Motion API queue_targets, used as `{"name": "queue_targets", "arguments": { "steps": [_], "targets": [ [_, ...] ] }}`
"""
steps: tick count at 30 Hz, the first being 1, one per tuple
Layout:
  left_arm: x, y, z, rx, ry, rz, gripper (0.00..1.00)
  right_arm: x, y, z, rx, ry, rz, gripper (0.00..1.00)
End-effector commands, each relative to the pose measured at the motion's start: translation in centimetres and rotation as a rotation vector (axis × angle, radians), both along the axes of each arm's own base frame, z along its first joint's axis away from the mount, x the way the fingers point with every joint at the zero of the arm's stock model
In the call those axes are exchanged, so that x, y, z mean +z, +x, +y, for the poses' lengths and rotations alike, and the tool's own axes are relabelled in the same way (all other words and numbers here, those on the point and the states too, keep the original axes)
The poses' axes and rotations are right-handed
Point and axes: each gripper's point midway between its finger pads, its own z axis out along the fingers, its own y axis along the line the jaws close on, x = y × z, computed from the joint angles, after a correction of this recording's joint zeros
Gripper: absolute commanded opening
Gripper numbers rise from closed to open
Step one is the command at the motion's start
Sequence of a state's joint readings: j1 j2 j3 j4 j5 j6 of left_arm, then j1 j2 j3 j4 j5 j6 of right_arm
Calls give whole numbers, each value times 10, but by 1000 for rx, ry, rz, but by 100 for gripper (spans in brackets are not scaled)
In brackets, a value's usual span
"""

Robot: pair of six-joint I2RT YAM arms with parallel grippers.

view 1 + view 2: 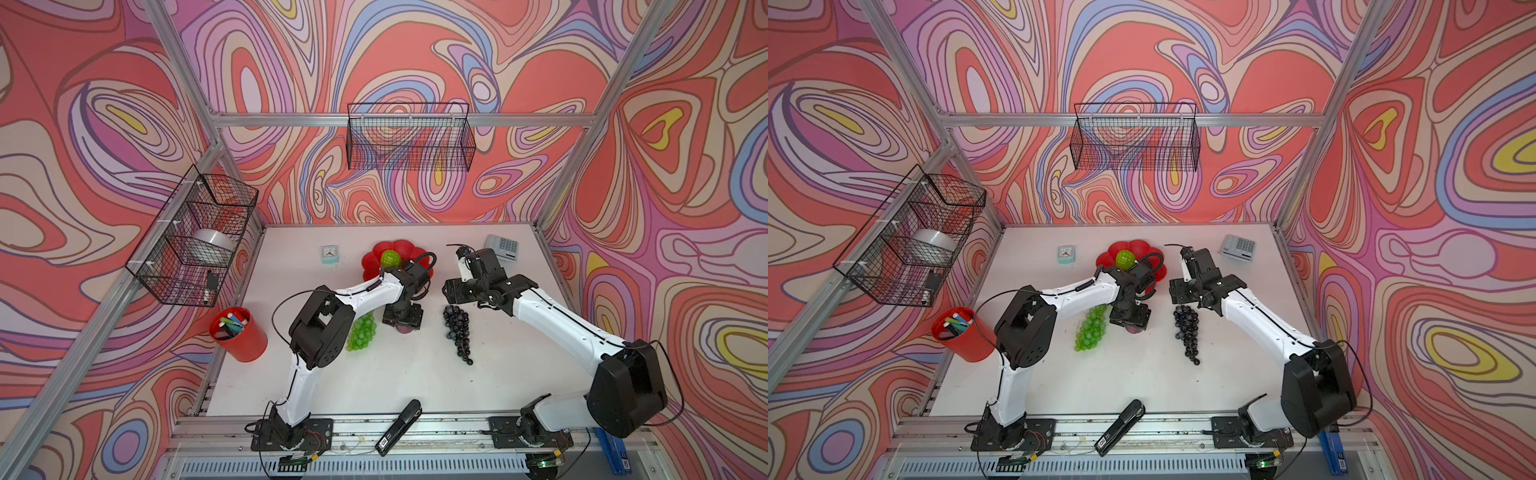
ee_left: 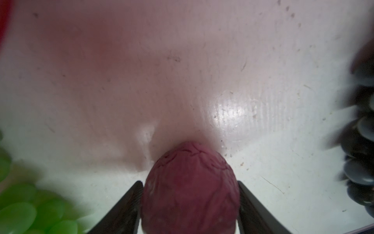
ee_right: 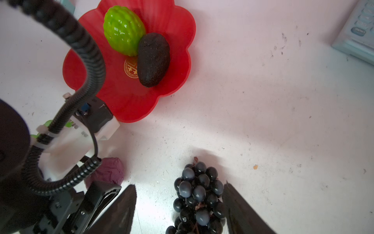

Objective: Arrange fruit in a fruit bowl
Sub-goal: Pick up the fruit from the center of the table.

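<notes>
Two are counted in the bowl [image 3: 178, 30], upper left: lime ball [image 3: 123, 30], avocado [image 3: 153, 59]. One purple fruit [image 2: 190, 202] is being clamped by the left gripper [image 2: 190, 182], one dark bunch [image 3: 199, 194] straddled by the spread right gripper [image 3: 179, 184].

Both top views look down from high in front over the whole white tabletop [image 1: 374, 386]; both close, downward-facing wrist cameras share the wrinkled purple round fruit [image 2: 190, 188].

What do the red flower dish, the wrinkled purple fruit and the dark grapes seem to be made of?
Red flower dish: probably hard plastic, glossy, smooth sheen. Purple fruit: matte plastic or foam, moulded wrinkles. Dark grapes: plastic or rubber beads, soft highlights.
</notes>
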State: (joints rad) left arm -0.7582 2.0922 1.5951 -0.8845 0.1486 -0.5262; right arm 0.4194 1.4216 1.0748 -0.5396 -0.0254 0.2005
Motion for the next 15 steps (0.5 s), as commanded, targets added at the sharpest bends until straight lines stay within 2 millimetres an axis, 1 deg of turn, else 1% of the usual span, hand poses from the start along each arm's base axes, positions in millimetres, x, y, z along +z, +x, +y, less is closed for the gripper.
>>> {"name": "queue_targets", "arguments": {
  "steps": [1,3,5,8,10,13,15],
  "targets": [
    [-1,4,-2,-3,-10,0,64,-4,-2,-3,-7,-7,9,70],
    [-1,3,-2,-3,-10,1,61,-3,-2,-4,-7,-7,7,70],
    [1,4,-1,0,-11,-5,53,-2,-2,-4,-9,-7,5,70],
    [9,3,0,0,-22,-21,46,-2,-3,-5,-12,-6,1,70],
    [18,1,3,0,-24,-37,43,-1,-2,-4,-14,-3,-3,70],
    [40,0,9,-8,-35,-70,42,3,0,-4,-19,2,-16,70],
    [62,1,14,-7,-55,-101,42,8,2,-4,-20,6,-28,70]
  ]
}}
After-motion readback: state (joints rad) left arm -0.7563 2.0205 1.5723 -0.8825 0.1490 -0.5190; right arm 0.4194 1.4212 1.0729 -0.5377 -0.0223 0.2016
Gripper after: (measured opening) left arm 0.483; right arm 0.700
